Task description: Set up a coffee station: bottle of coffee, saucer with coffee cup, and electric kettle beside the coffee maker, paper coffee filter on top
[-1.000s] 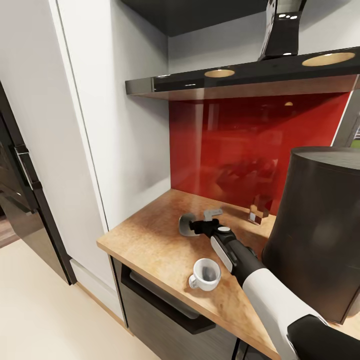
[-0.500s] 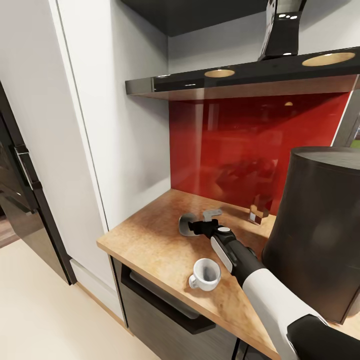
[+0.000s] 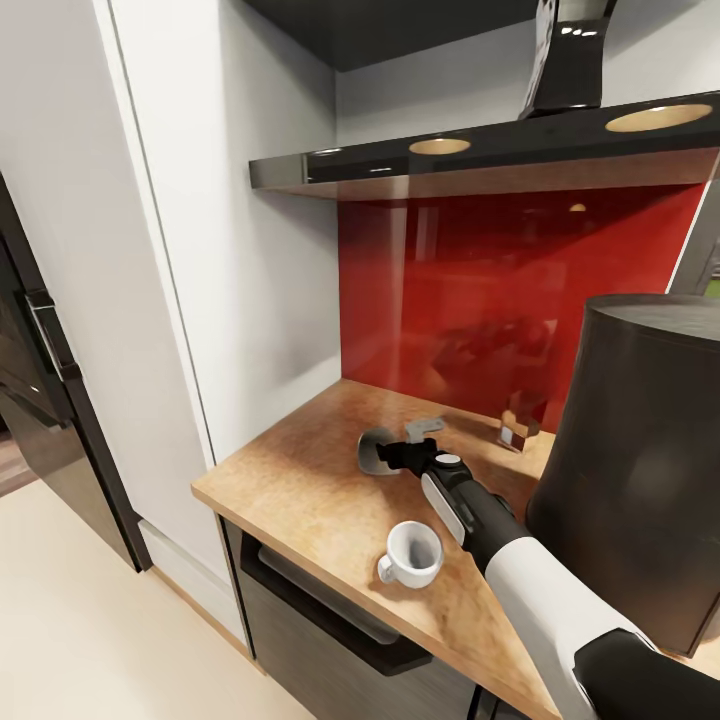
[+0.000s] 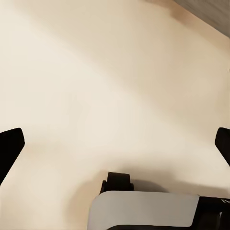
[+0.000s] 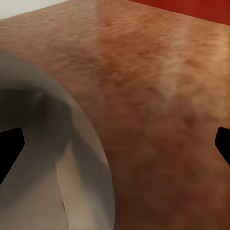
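Observation:
The white coffee cup (image 3: 412, 553) stands upright near the front edge of the kitchen countertop (image 3: 300, 480). Farther back, the saucer (image 3: 371, 449) looks grey and tilted at the tip of my right gripper (image 3: 400, 447). In the right wrist view the saucer (image 5: 48, 143) curves large and close over the countertop (image 5: 163, 96), and the right gripper (image 5: 115, 146) is open with its fingertips wide apart. A big dark-grey rounded body, seemingly the coffee maker (image 3: 640, 460), stands at the right. The black kitchen shelf (image 3: 480, 155) runs above the red splashback. My left gripper (image 4: 115, 143) hangs open over the beige floor.
A small brown-and-white object (image 3: 515, 432) sits by the splashback (image 3: 480, 290) beside the dark body. A white cabinet wall (image 3: 230, 250) bounds the countertop's left end. A dark drawer front (image 3: 330, 610) lies under the counter edge, and dark appliances (image 3: 40, 380) stand at far left.
Only the view has shifted slightly. The right arm, saucer and cup stay where they were.

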### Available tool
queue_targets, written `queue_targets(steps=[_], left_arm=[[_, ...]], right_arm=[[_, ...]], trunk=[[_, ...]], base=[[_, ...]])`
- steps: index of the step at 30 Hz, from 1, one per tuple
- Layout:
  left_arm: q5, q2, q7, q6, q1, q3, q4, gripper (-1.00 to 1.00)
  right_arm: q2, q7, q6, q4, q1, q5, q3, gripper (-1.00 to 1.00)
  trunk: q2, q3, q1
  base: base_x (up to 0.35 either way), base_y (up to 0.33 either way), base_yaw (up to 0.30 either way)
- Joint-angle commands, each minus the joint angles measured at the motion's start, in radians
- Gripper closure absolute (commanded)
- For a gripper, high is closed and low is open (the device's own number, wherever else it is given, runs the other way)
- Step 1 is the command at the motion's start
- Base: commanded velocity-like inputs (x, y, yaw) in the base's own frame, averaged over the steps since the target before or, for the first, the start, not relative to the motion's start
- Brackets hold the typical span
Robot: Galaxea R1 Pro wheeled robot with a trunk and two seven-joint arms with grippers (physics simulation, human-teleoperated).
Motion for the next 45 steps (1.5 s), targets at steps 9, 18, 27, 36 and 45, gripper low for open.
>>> queue_targets(steps=[9, 18, 27, 36, 45], left_arm=[[0.000, 0.000, 0.000, -0.001, 0.000, 0.002, -0.001, -1.00], [0.000, 0.000, -0.001, -0.001, 0.000, 0.002, -0.001, -1.00], [0.000, 0.000, -0.001, -0.001, 0.000, 0.002, -0.001, -1.00], [0.000, 0.000, -0.001, -0.001, 0.000, 0.001, -0.002, -1.00], [0.000, 0.000, -0.001, -0.001, 0.000, 0.001, -0.003, -1.00]], right_arm=[[0.000, -0.005, 0.004, -0.001, -0.001, -0.008, 0.003, -1.00], [0.000, -0.005, 0.004, 0.000, -0.001, -0.008, 0.002, -1.00], [0.000, -0.005, 0.003, 0.001, -0.001, -0.008, 0.001, -1.00], [0.000, -0.005, -0.008, 0.017, -0.001, -0.008, 0.001, -1.00], [0.001, -0.004, -0.065, 0.065, -0.001, -0.008, 0.004, -1.00]], trunk=[[-0.001, -0.001, 0.000], [-0.001, -0.001, 0.000], [-0.001, -0.001, 0.000], [-0.001, -0.001, 0.000], [-0.001, -0.001, 0.000]], base=[[0.039, 0.000, 0.000], [0.021, 0.000, 0.000], [0.001, 0.000, 0.000], [0.000, 0.000, 0.000], [0.000, 0.000, 0.000]])
